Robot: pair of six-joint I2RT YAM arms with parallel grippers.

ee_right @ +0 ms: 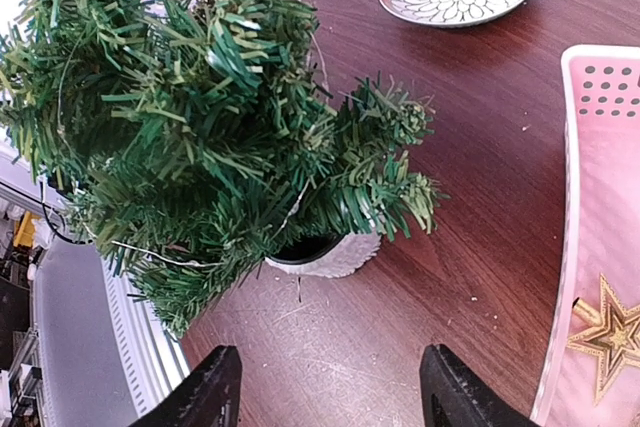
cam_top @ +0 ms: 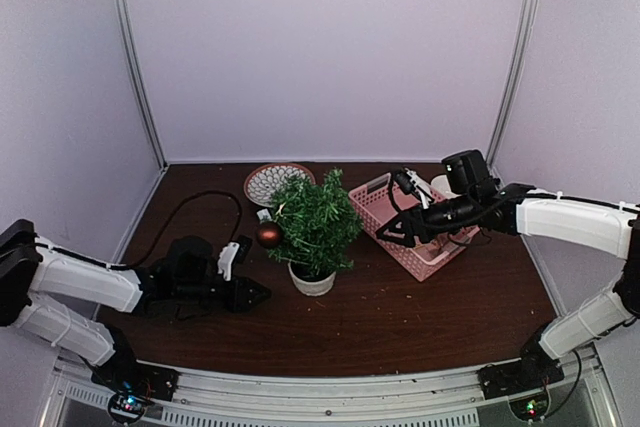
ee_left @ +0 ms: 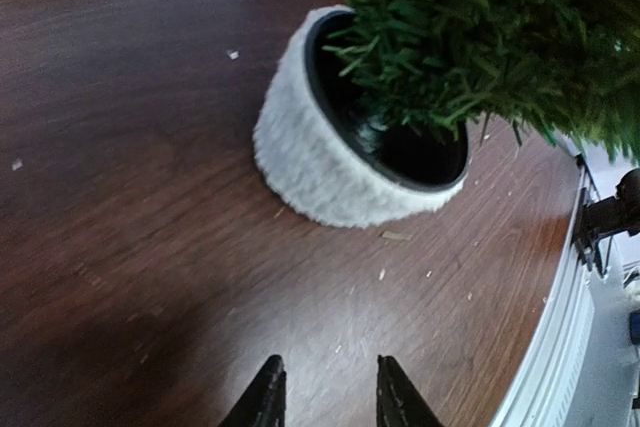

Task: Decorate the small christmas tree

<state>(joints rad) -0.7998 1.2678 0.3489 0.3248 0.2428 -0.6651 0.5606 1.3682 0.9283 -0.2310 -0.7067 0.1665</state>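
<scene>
The left end effector (ee_left: 330,394) is hovering over the table (ee_left: 130,197), fingers slightly apart and gripping nothing, the small christmas tree (ee_left: 480,37) standing just ahead. The right end effector (ee_right: 330,387) is partly open, empty, tree ahead-left, pink basket (ee_right: 600,197) at its right

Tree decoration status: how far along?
Done: at most one red bauble at the small christmas tree, left edge; whether it hangs is unclear. In hand: nothing; left hand and right hand are both open and empty. To do: the gold star lies in the pink basket.
</scene>
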